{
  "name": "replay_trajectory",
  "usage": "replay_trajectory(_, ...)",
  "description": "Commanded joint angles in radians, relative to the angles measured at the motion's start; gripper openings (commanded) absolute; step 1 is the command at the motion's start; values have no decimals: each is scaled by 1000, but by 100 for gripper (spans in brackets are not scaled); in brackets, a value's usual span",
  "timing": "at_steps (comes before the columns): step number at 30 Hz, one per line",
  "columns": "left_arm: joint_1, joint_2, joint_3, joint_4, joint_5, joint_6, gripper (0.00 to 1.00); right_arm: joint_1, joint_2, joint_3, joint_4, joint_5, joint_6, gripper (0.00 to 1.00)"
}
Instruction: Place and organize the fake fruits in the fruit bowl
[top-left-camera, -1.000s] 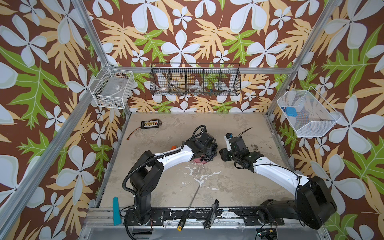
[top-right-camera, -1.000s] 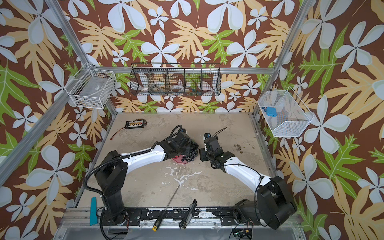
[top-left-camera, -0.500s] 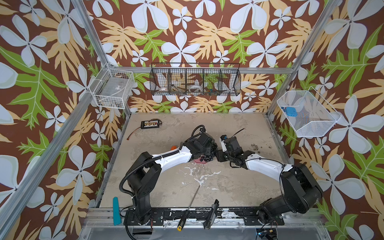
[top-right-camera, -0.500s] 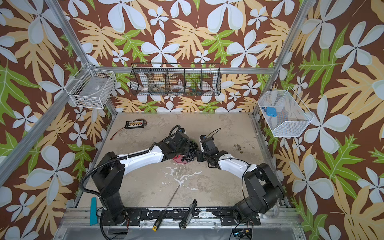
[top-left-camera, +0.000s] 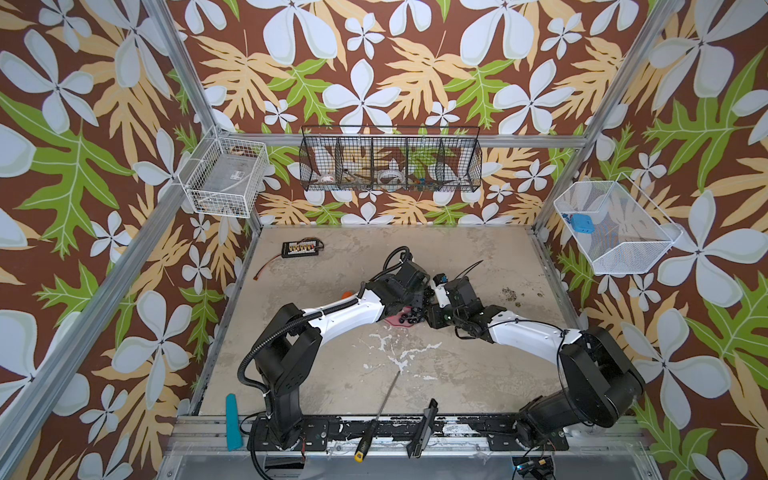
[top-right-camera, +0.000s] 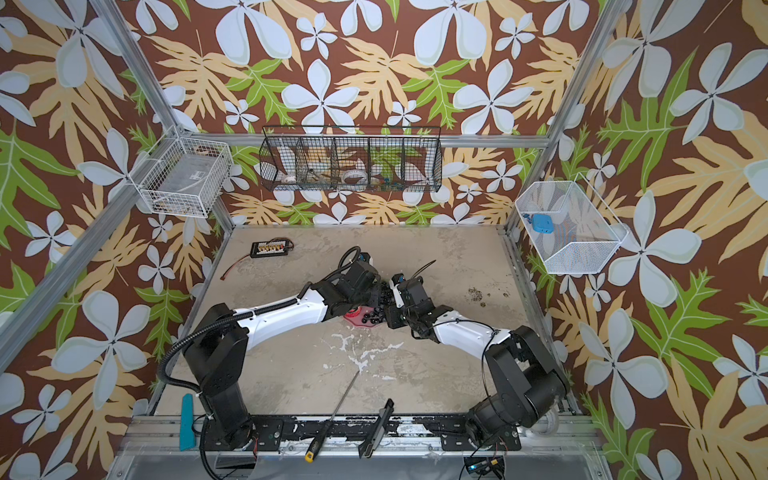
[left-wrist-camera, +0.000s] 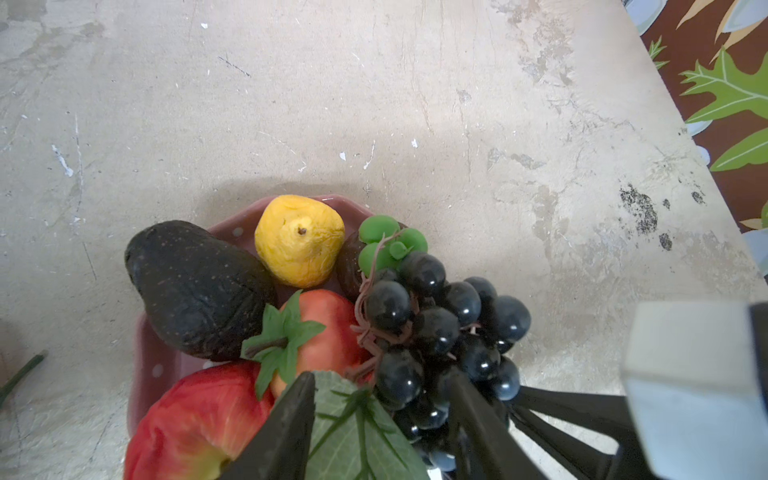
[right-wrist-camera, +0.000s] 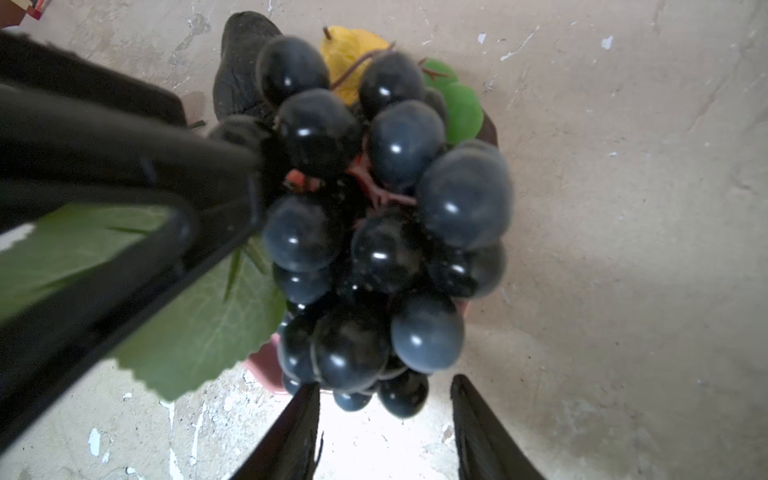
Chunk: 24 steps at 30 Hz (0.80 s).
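The pink dotted fruit bowl (left-wrist-camera: 154, 368) holds a dark avocado (left-wrist-camera: 195, 291), a yellow lemon (left-wrist-camera: 299, 241), a strawberry (left-wrist-camera: 328, 328), a red apple (left-wrist-camera: 199, 419) and a brown-green piece (left-wrist-camera: 349, 262). A dark grape bunch (left-wrist-camera: 432, 324) with its leaf (left-wrist-camera: 353, 432) lies over the bowl's edge. My left gripper (left-wrist-camera: 382, 374) is open, its fingers straddling the leaf and the nearest grapes. My right gripper (right-wrist-camera: 384, 380) is open right at the grape bunch (right-wrist-camera: 374, 216), nothing between its fingers. In both top views the two grippers meet over the bowl (top-left-camera: 397, 322) (top-right-camera: 353, 319).
A black connector board (top-left-camera: 301, 248) lies at the back left. A screwdriver (top-left-camera: 378, 415), a black tool (top-left-camera: 424, 424) and a teal tool (top-left-camera: 232, 419) lie along the front edge. Wire baskets (top-left-camera: 390, 164) hang on the walls. A bit of orange (top-left-camera: 346, 294) shows behind the left arm.
The right arm has swung left, bringing its gripper up against the grapes at the bowl. The left gripper has stayed over the bowl.
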<state>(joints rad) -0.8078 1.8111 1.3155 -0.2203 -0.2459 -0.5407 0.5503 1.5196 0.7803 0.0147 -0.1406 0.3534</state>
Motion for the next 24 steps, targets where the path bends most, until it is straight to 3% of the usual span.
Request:
replay_trajectory(1, 2, -12, 5, -10, -35, 11, 55, 5, 11, 9, 27, -23, -13, 46)
replay_trajectory(4, 5, -22, 1, -10, -41, 10, 56, 12, 28, 17, 35, -50, -14, 40)
replay_trajectory(11, 9, -46, -15, -3, -46, 8, 58, 47, 45, 25, 43, -56, 2, 39)
replay_trajectory(17, 11, -71, -31, 4, -49, 6, 60, 61, 30, 9, 43, -30, 13, 41)
replay_trajectory(24, 10, -113, -63, 15, -61, 3, 63, 56, -37, 2, -7, 93, 17, 49)
